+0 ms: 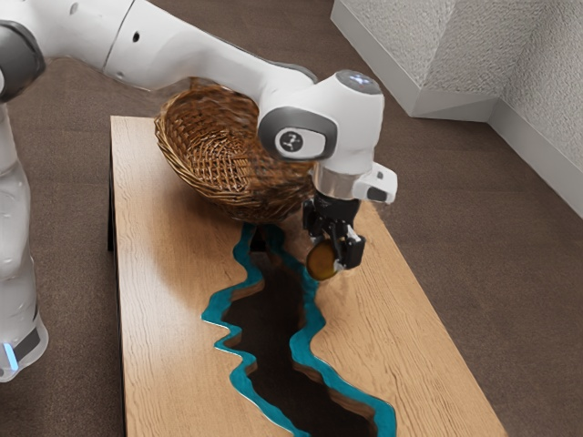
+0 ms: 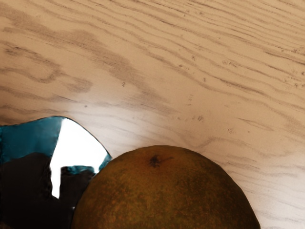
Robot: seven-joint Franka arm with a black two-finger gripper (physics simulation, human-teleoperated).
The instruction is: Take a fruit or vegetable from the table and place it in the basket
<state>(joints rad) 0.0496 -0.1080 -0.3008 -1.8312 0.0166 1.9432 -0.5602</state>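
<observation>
Though small, logo (image 1: 291, 140) above brown fruit (image 1: 322, 260)

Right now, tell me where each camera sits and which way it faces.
Exterior view: at my arm's side, above the table, looking down across it and the basket; my arm enters from the exterior view's left, ending in the end effector.
Wrist view: mounted on the end effector, facing down at the tabletop, a brownish round fruit large at its lower edge.
Shared: the fruit, the table's wood, its dark, teal-edged strip.
</observation>
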